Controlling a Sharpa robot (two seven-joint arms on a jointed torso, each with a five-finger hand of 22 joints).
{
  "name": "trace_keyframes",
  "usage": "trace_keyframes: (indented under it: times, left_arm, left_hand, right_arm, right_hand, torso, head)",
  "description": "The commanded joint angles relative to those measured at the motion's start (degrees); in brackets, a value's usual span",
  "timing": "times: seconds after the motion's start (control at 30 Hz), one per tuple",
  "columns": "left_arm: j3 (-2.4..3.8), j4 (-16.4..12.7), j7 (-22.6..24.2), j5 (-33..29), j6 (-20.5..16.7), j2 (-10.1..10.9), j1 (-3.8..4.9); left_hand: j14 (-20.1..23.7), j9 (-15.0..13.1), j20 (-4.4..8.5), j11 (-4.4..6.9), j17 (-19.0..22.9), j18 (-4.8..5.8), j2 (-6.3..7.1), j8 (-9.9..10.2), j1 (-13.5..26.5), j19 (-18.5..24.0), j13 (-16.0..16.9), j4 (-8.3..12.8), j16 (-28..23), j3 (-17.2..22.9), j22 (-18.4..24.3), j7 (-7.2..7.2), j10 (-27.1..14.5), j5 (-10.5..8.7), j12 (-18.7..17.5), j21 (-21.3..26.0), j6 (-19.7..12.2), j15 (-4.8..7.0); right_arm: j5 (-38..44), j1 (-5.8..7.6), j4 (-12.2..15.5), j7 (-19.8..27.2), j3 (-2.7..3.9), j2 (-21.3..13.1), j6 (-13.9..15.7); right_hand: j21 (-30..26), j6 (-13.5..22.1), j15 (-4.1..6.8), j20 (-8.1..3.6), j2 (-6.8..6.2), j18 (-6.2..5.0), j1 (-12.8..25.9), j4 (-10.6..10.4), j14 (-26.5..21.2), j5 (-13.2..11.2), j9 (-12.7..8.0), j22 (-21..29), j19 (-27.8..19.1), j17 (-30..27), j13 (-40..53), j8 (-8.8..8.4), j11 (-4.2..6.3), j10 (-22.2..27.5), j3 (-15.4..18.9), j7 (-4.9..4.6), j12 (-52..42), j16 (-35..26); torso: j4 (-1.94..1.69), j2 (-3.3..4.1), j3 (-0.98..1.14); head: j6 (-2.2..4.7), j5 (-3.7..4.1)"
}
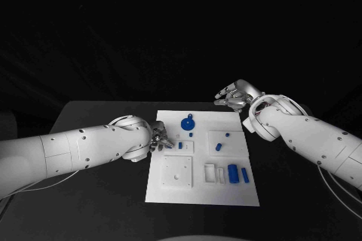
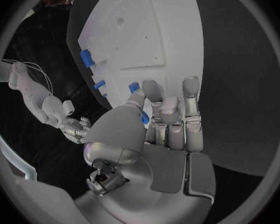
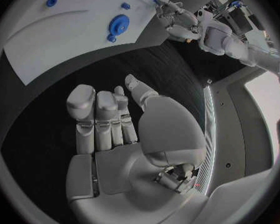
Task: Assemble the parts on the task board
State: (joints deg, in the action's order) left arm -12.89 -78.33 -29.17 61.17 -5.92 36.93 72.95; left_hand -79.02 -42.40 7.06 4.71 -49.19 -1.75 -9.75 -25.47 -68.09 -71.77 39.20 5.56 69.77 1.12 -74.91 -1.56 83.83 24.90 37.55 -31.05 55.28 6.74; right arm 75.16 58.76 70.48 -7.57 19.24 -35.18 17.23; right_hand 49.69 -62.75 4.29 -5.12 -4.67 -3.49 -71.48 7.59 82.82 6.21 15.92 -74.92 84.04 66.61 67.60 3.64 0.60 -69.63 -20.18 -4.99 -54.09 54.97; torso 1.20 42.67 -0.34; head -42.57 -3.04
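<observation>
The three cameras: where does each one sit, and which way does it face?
Head view: on the robot's head, looking down at the task board; both arms enter.
Left wrist view: behind the left hand, facing the board.
Right wrist view: behind the right hand, over black table, facing the board's far end.
Shared: the wrist views both show the board and the left hand.

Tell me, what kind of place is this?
Probably a robotics lab or test bench. A white rectangular task board with small blue plastic parts lies on a black table, worked by two white robot arms with silver hands: left hand, right hand.
</observation>
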Motion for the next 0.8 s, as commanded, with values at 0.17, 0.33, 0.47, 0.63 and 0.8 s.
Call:
trace_keyframes:
  times: [0.17,0.33,0.47,0.63,0.8]
  left_arm:
    - [-0.12,0.34,-0.53,0.23,1.79,-0.52,-0.24]
    - [-0.2,0.62,-0.57,0.23,2.09,-1.01,-0.57]
    - [-0.24,0.81,-0.62,0.26,2.07,-1.3,-0.82]
    - [-0.26,0.87,-0.64,0.44,2.0,-1.51,-0.95]
    - [-0.26,0.81,-0.61,0.74,2.0,-1.63,-1.0]
  left_hand:
    - [-0.32,-12.38,0.11,0.01,-0.15,-0.61,-0.38,-0.39,0.22,-0.35,-0.05,1.29,-0.36,0.88,-1.12,2.86,2.54,0.25,-0.08,-0.06,3.2,0.09]
    - [-0.44,-12.7,-0.02,0.08,-0.41,-0.67,-0.09,-0.82,0.4,-0.37,-0.06,0.91,-0.24,0.45,-1.12,3.08,2.6,0.14,0.09,-0.08,3.74,0.08]
    - [-0.51,-13.02,-0.17,0.1,-0.54,-0.88,-0.01,-0.91,0.02,-0.42,-0.21,0.43,-0.3,0.18,-1.12,3.12,2.6,0.17,0.25,-0.08,3.76,0.08]
    - [-0.72,-13.41,-0.18,0.16,-0.85,-0.89,0.08,-1.29,-0.01,-0.48,-0.29,0.16,-0.16,0.03,-1.13,3.26,2.65,0.15,0.41,-0.15,4.08,0.1]
    - [-0.86,-13.95,-0.23,0.24,-1.09,-0.94,0.18,-1.69,-0.1,-0.54,-0.44,-0.15,-0.15,-0.1,-1.14,3.38,2.67,0.18,0.61,-0.22,4.21,0.12]
  right_arm:
    - [0.23,-0.04,0.04,0.21,0.02,0.05,-0.76]
    - [0.23,-0.05,0.04,0.2,0.02,0.02,-0.8]
    - [0.23,-0.05,0.06,0.2,0.02,0.01,-0.8]
    - [0.24,-0.05,0.07,0.2,0.02,0.01,-0.79]
    - [0.24,-0.06,0.04,0.22,0.02,0.03,-0.79]
  right_hand:
    - [-0.02,-0.01,0.12,-0.39,-0.03,-0.31,0.39,0.17,0.35,0.11,0.06,-6.58,0.48,0.04,0.1,-0.03,0.07,-0.29,-0.02,0.2,-0.02,0.02]
    - [-0.02,-0.01,0.12,-0.39,-0.03,-0.31,0.39,0.17,0.35,0.11,0.06,-6.58,0.48,0.04,0.1,-0.03,0.07,-0.29,-0.02,0.2,-0.02,0.02]
    - [-0.02,-0.01,0.12,-0.39,-0.03,-0.31,0.39,0.17,0.35,0.11,0.06,-6.58,0.48,0.04,0.1,-0.03,0.07,-0.29,-0.02,0.2,-0.02,0.02]
    - [-0.02,-0.01,0.12,-0.39,-0.03,-0.31,0.39,0.17,0.35,0.11,0.06,-6.58,0.48,0.04,0.1,-0.03,0.07,-0.29,-0.02,0.2,-0.02,0.02]
    - [-0.02,-0.01,0.12,-0.39,-0.03,-0.31,0.39,0.17,0.35,0.11,0.06,-6.58,0.48,0.04,0.1,-0.03,0.07,-0.29,-0.02,0.2,-0.02,0.02]
  torso:
    - [0.07,0.01,0.04]
    - [0.09,0.02,0.02]
    - [0.05,0.01,0.05]
    - [0.04,0.0,0.05]
    - [0.05,0.0,0.03]
  head:
    - [-0.11,0.01]
    - [-0.17,0.09]
    - [-0.23,0.17]
    - [-0.26,0.21]
    - [-0.26,0.27]
